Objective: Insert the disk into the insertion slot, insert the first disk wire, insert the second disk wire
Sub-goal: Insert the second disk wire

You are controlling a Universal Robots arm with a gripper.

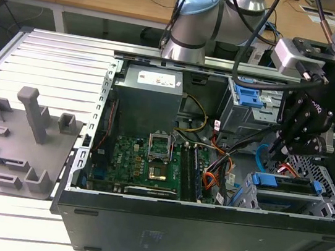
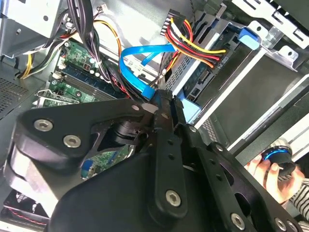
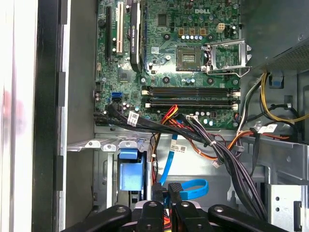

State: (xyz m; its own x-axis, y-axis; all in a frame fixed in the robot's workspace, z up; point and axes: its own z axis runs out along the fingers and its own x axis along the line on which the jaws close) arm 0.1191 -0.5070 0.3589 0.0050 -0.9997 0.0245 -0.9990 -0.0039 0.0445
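One step was done: the disk [image 1: 284,184] sat in the insertion slot [image 1: 256,199]; my fingers [image 2: 166,108], together, pinched the second disk wire [image 2: 137,72].

The disk [image 1: 282,195] is sitting flat inside the insertion slot [image 1: 242,195], a low silver sheet-metal bay at the computer case's front corner on the exterior view's right; its bright blue carrier is framing the drive's upper edge. The second disk wire [image 2: 140,67], a thin flat light-blue cable, is bending in a loop just beside the disk's connector end in both wrist views [image 3: 190,187].
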